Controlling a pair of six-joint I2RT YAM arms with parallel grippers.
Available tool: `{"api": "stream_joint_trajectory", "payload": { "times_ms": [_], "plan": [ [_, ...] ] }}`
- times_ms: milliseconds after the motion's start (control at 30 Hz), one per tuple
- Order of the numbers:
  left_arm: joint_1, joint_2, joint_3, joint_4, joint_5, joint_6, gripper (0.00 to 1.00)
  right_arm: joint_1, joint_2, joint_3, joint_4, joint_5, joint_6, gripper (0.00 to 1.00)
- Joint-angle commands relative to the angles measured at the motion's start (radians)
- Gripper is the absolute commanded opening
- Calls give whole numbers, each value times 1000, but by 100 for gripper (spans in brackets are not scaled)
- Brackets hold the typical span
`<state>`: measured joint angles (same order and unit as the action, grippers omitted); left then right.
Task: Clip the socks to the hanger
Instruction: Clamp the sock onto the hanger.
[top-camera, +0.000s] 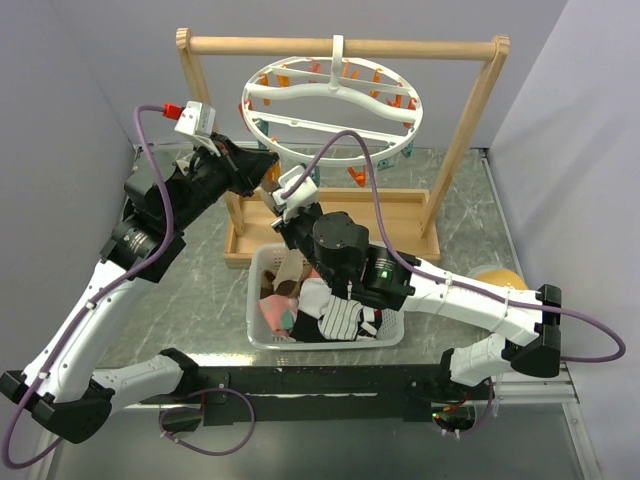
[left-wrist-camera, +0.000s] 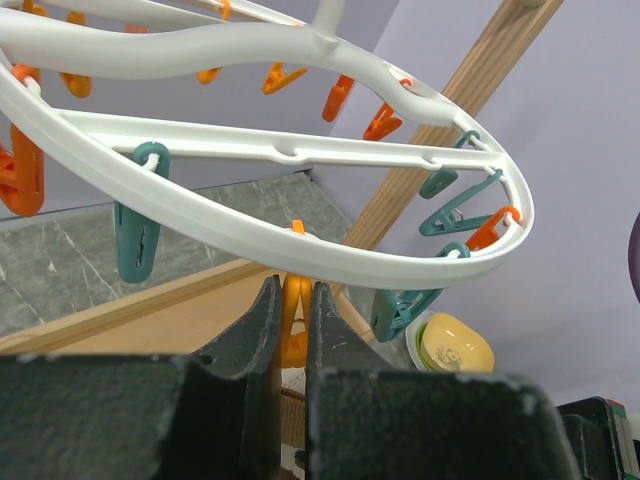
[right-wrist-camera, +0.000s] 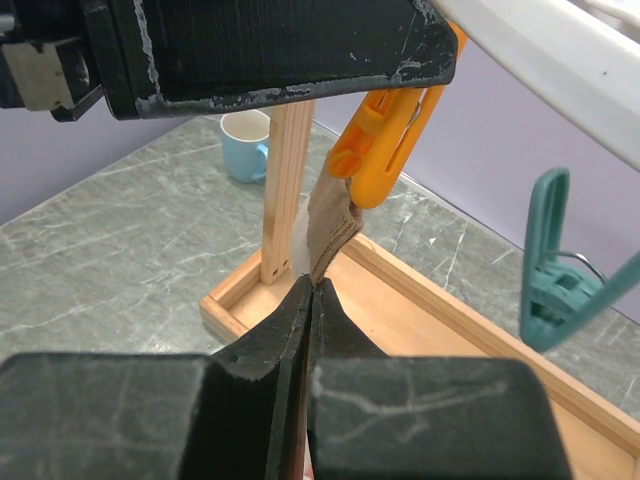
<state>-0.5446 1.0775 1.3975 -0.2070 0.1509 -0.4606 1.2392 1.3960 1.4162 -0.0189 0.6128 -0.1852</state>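
Right gripper (right-wrist-camera: 310, 288) — brown sock (right-wrist-camera: 328, 225) (wrist view)

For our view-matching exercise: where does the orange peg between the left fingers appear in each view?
Top external: partly hidden where both arms meet.
Left wrist: the orange peg is bottom centre, between the fingers.
Right wrist: the peg is upper centre, over the brown sock.
Shared landmark: the white hanger rim.
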Motion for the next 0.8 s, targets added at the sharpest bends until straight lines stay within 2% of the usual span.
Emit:
{"api": "stream_joint_trajectory", "payload": {
  "times_ms": [0, 767],
  "plan": [
    [-5, -22, 17, 1, -17, 2, 1, 6, -11, 59, 28, 18, -19, 0],
    [-3, -27, 5, 8, -13, 5, 1, 6, 15, 128, 36, 16, -95, 0]
  ]
}}
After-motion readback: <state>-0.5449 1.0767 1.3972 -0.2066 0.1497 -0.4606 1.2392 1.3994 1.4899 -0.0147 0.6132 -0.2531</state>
